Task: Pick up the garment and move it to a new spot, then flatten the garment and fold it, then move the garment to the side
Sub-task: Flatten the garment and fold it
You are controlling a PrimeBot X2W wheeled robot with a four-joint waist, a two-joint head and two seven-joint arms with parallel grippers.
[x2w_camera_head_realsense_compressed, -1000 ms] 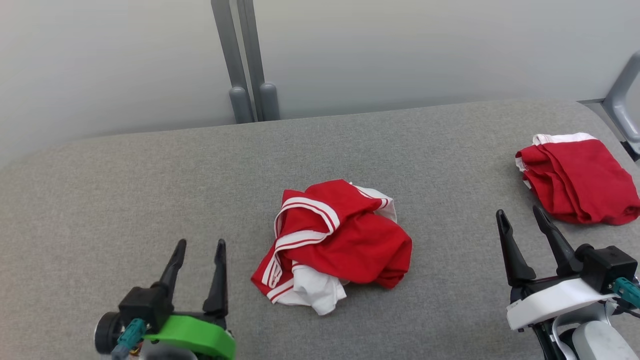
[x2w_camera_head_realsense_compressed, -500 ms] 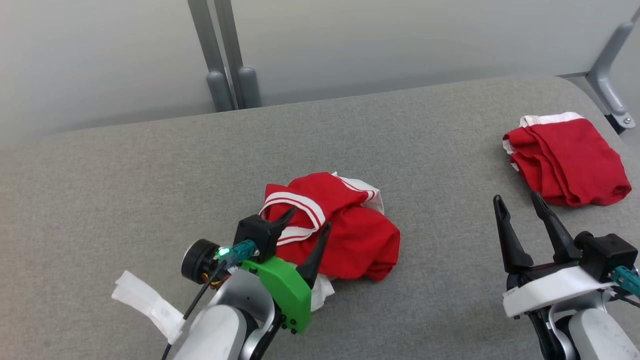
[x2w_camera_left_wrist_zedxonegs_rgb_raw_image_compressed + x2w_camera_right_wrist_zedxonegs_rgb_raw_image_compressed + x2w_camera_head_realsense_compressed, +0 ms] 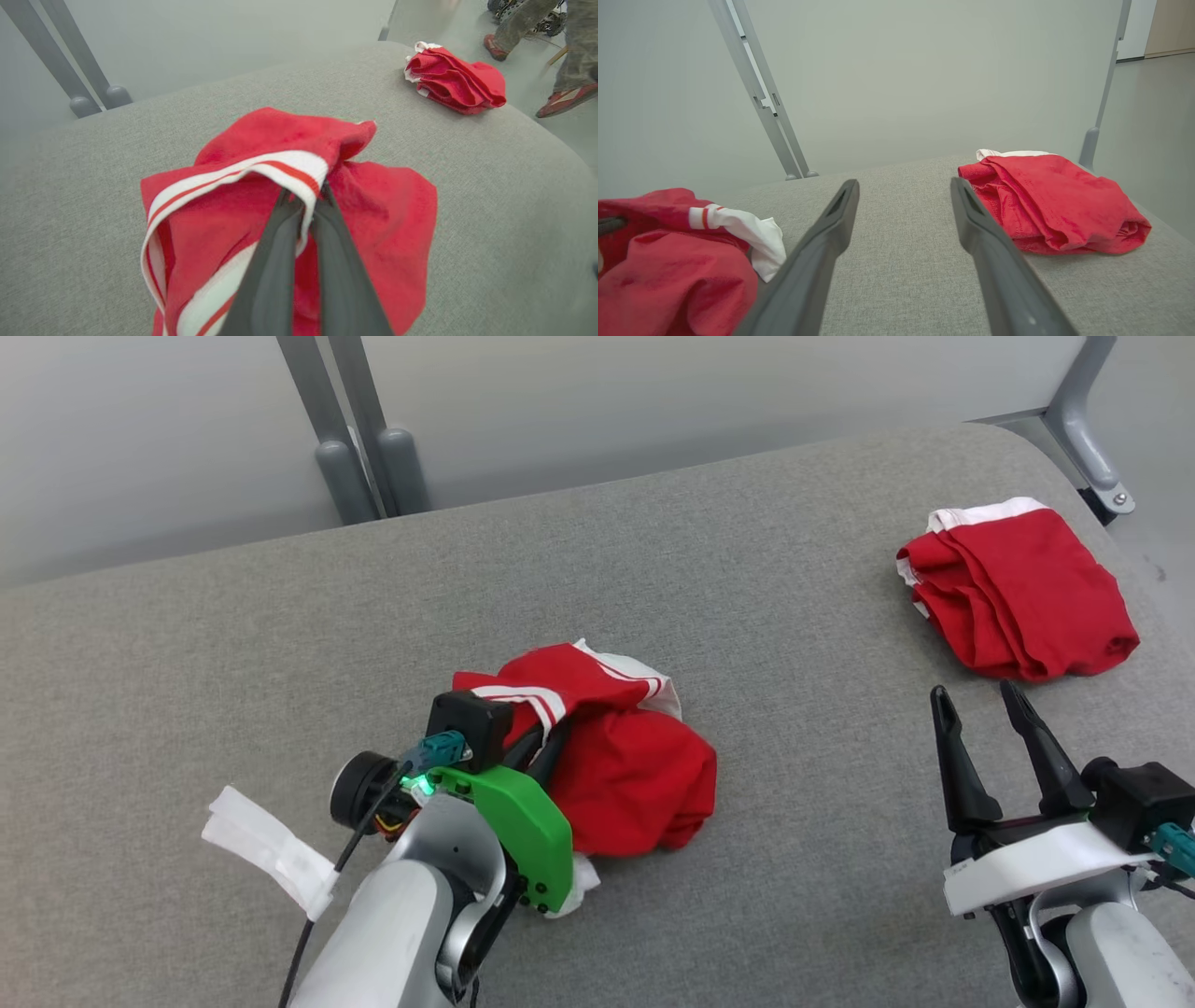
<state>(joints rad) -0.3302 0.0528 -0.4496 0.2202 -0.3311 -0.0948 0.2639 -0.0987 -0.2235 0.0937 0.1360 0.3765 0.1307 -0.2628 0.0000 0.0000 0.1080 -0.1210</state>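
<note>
My left pincer point(image 3: 303, 198) is clamped on the white-striped band of the crumpled red garment point(image 3: 635, 775) at the middle of the table point(image 3: 187, 644). My right pincer point(image 3: 976, 695) hangs open. I'd lift slowly and watch that thin band for slip.

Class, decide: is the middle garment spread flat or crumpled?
Crumpled: the garment lies in a bunched heap with folds overlapping; the left hand is shut on it.
</note>
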